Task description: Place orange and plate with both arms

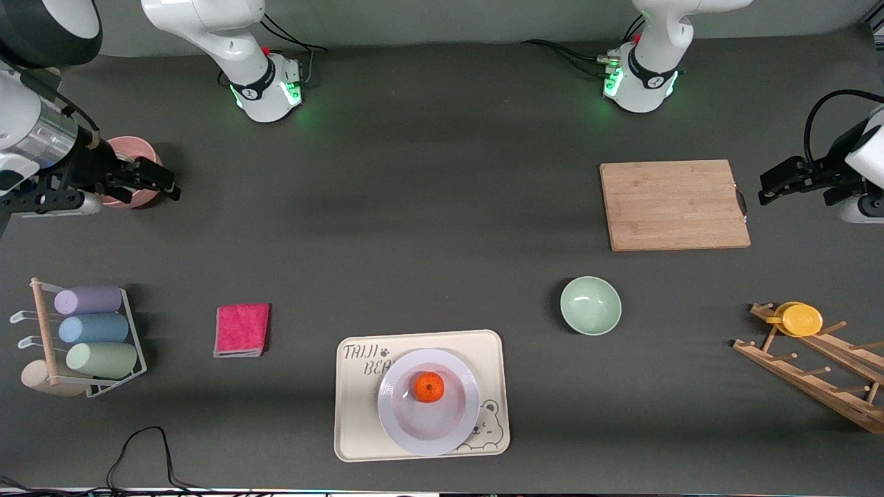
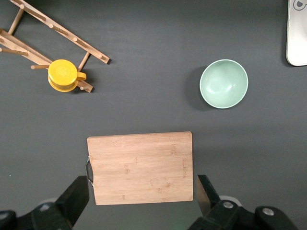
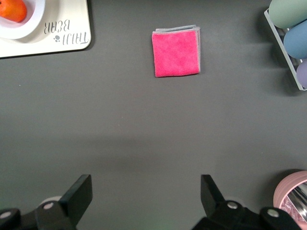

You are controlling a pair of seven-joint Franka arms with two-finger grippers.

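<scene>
The orange (image 1: 429, 386) lies in the middle of the white plate (image 1: 414, 428). The plate rests on the cream bear tray (image 1: 352, 414) near the table's front edge. The right wrist view shows the orange (image 3: 12, 9) and the plate's rim (image 3: 29, 24) at its corner. My right gripper (image 1: 155, 181) (image 3: 145, 184) is open and empty, up over the table next to a pink bowl at the right arm's end. My left gripper (image 1: 773, 185) (image 2: 142, 187) is open and empty, up beside the wooden cutting board at the left arm's end. Both are far from the plate.
A wooden cutting board (image 1: 673, 204) lies toward the left arm's end, with a mint-green bowl (image 1: 590, 305) nearer the camera. A wooden rack (image 1: 822, 373) carries a yellow cup (image 1: 800, 319). A pink cloth (image 1: 242, 329), a cup rack (image 1: 93, 338) and a pink bowl (image 1: 131, 181) are toward the right arm's end.
</scene>
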